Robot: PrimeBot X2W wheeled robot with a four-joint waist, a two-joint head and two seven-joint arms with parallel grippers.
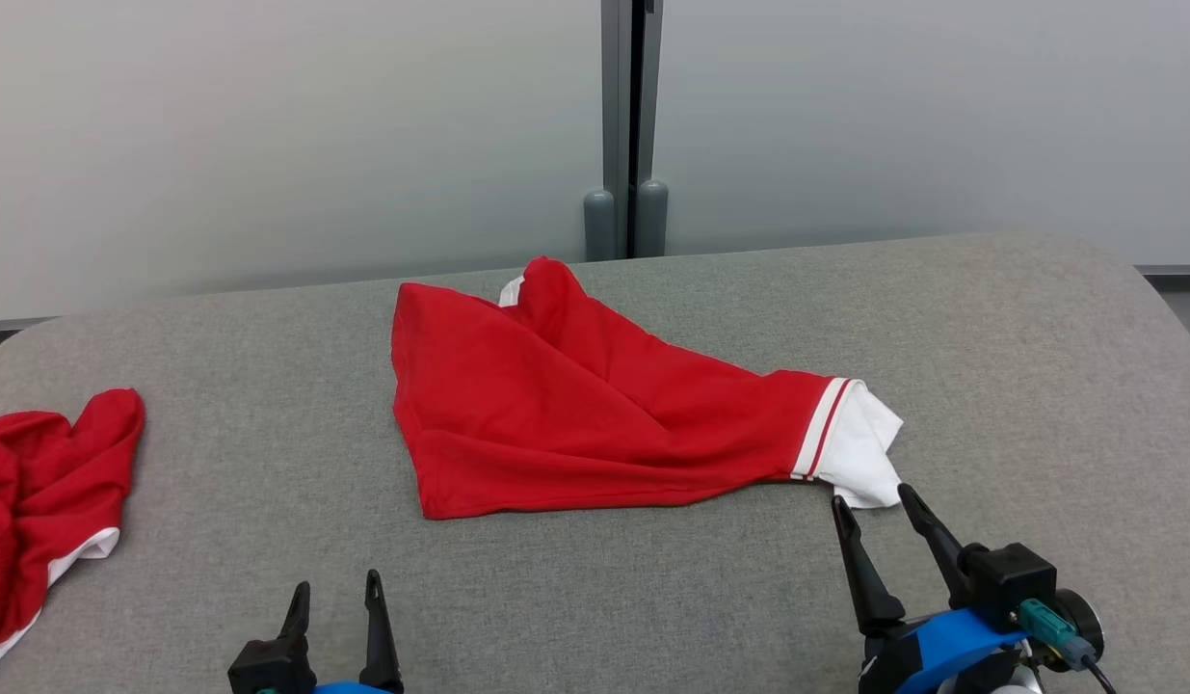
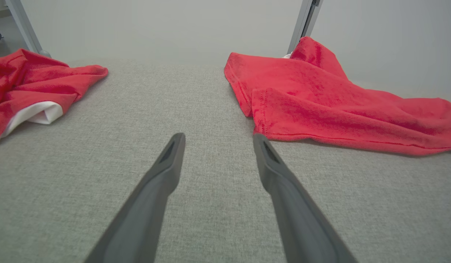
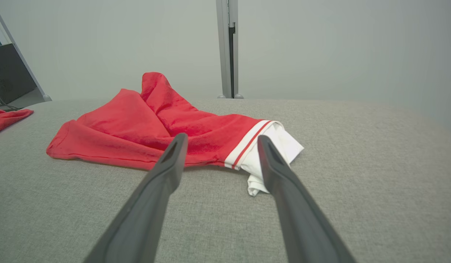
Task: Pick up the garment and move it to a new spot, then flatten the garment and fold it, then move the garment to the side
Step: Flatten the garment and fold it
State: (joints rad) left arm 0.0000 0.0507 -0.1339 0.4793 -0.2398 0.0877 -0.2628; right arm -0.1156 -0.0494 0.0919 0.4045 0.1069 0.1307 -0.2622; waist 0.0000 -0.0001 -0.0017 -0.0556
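We are seeing a bright red fabric garment (image 1: 556,414) wearing a white cuff (image 1: 859,443) with a thin red stripe, a heathered grey cloth tabletop (image 1: 990,366), and a second crumpled red garment (image 1: 45,482) showing white trim.

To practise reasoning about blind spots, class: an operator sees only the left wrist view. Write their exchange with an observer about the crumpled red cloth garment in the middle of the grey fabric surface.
Operator: My picture's right edge cuts off the crumpled red cloth garment. What ends it there?
Observer: A white cuff edged with a red stripe, lying on the grey fabric surface.
Operator: Where is the right gripper?
Observer: The right gripper, open and empty, points at that cuff, fingertips close beside it.
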